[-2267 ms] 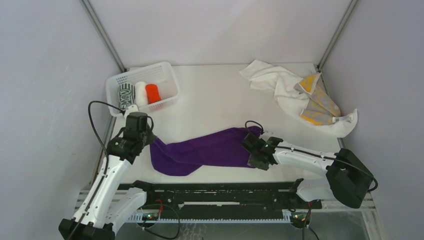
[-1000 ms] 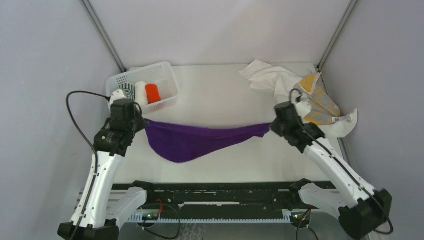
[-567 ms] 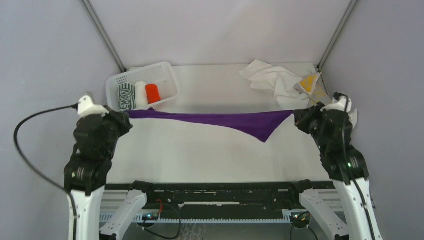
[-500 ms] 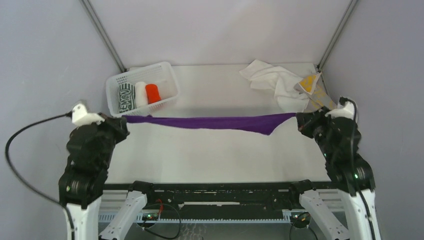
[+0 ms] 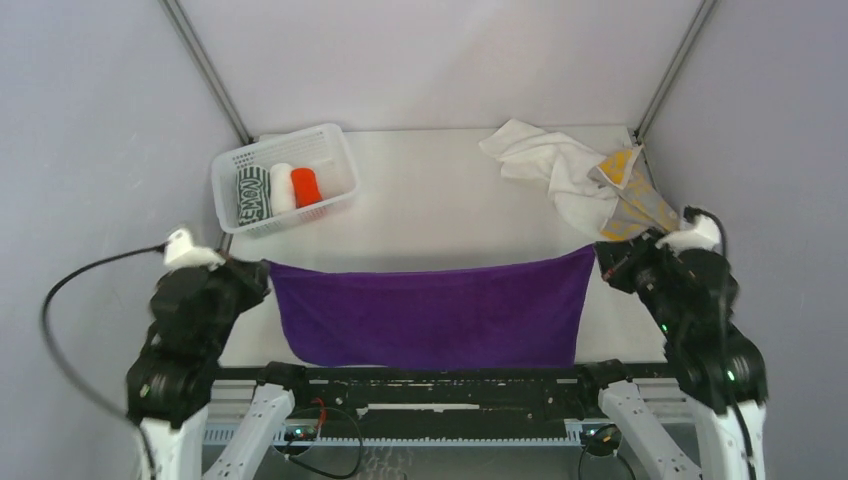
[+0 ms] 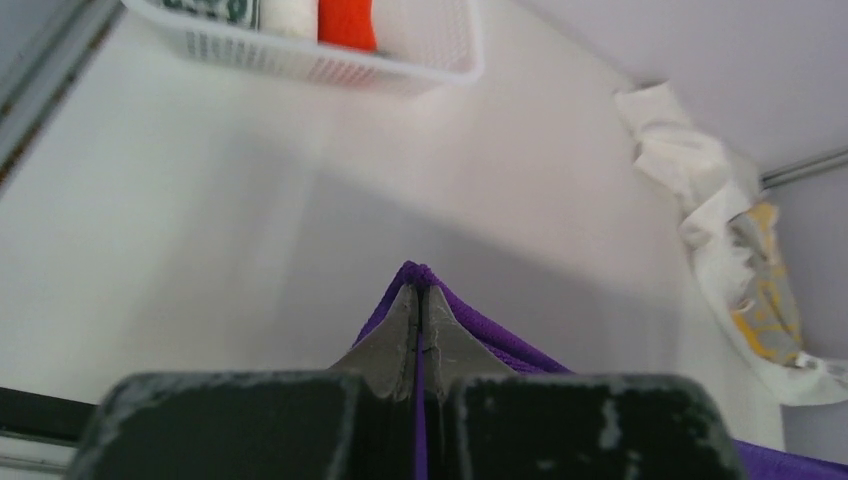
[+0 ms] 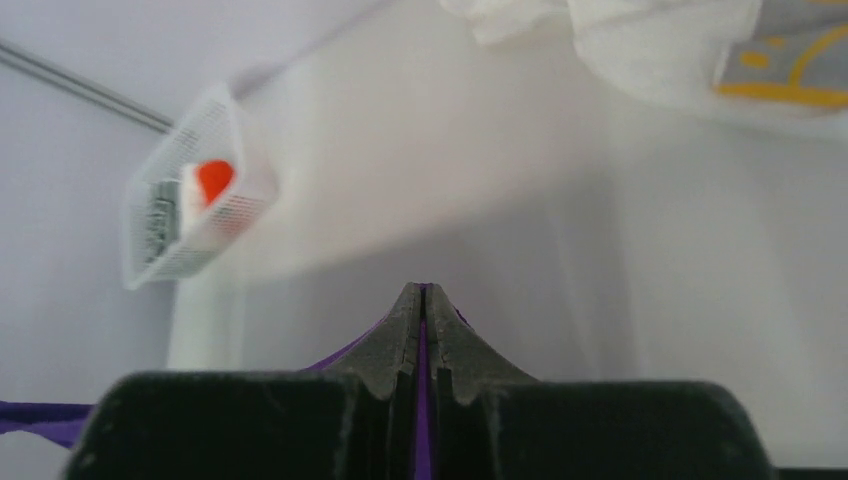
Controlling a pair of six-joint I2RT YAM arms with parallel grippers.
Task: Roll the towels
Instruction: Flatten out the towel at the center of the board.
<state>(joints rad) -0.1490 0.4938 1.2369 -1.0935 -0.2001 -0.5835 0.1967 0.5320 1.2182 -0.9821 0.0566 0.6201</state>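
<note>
A purple towel (image 5: 430, 312) hangs spread flat in the air between both arms, its lower edge near the table's front. My left gripper (image 5: 262, 270) is shut on its top left corner (image 6: 420, 272), and my right gripper (image 5: 600, 252) is shut on its top right corner (image 7: 421, 330). A thin purple strip shows between each pair of fingers. A crumpled white towel (image 5: 545, 165) and a yellow-and-grey patterned towel (image 5: 632, 200) lie in a heap at the back right. Rolled dark green-and-white (image 5: 252, 195), white (image 5: 281, 187) and orange-red (image 5: 305, 186) towels stand in the basket.
A white plastic mesh basket (image 5: 330, 150) sits at the back left of the table. Grey walls close in both sides and the back. A black rail (image 5: 430, 385) runs along the near edge between the arm bases.
Both arms have lifted the purple towel off the table and pulled apart, stretching it taut. Since half a second ago they came toward the near edge and the towel dropped open into a flat hanging sheet.
</note>
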